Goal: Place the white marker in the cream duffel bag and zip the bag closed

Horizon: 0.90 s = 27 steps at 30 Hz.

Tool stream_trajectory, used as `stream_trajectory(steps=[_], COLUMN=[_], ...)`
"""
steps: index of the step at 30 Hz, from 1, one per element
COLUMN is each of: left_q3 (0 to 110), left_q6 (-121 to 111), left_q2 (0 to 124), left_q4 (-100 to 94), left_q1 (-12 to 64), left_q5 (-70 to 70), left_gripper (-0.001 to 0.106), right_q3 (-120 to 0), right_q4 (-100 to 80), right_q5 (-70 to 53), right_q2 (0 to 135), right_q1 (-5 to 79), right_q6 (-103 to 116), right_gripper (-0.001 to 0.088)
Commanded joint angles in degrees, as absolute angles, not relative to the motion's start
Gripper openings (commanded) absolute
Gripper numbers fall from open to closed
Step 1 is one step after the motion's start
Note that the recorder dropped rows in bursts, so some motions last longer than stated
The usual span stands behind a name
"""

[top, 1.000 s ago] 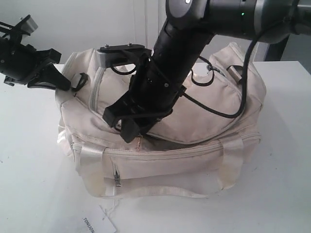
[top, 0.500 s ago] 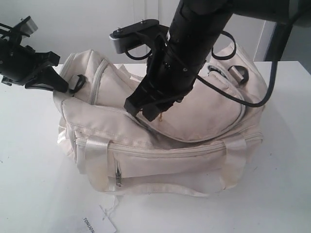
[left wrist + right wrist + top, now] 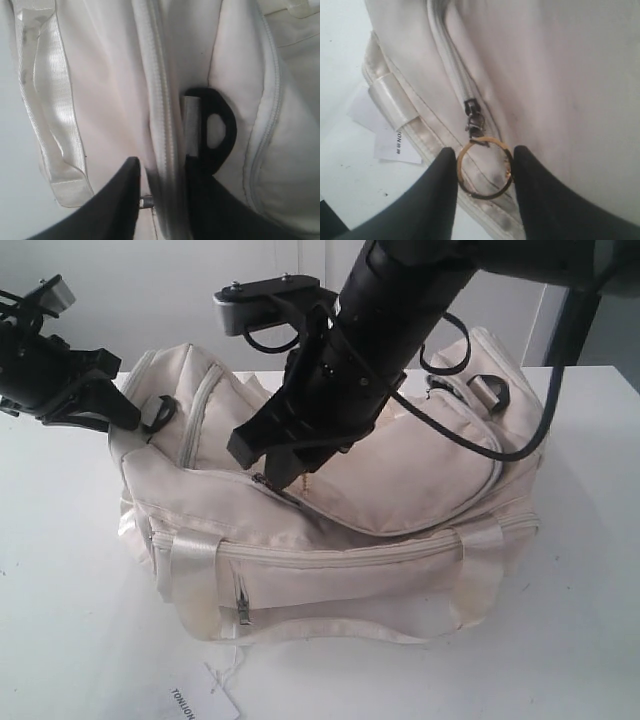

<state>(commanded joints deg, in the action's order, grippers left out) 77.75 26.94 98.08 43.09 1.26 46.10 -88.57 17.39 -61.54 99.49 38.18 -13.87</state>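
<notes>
Where one bag (image 3: 420, 485) sits, one tag (image 3: 205, 698).

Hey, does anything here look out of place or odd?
Little stands out: a flat white paper tag lies on the white table in front of the slumped cream fabric duffel bag, thread trailing.

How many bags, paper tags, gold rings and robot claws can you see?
Bags: 1, the cream bag
Paper tags: 1, the paper tag
Gold rings: 1, the gold ring
Claws: 2, the left claw and the right claw
Total: 5
</notes>
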Motion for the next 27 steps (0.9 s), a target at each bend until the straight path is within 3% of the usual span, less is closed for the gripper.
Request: stream_trajectory(steps=[6,19,27], left_q3=[77.8,74.9,68.6], left_q6=[26.8,20.7,29.2], left_q2=[96.0,94.6,94.6], left_q4=[42.3,38.0,50.5], left_q1=[1.3,1.4,1.4], left_q5=[51.4,57.6,55.5], left_gripper=[0.060,0.061,0.061], right_q3=[-88.6,-88.6,-88.6], right_q4=[17.8,18.1,18.1], right_q5=[-61.5,-61.4,-61.4], right_q2=[99.5,99.5,99.5], right_q1=[38.2,38.2,38.2], right_q6=[-14.8,-14.8,-14.9], right_gripper=[0.0026,0.0026,0.0026])
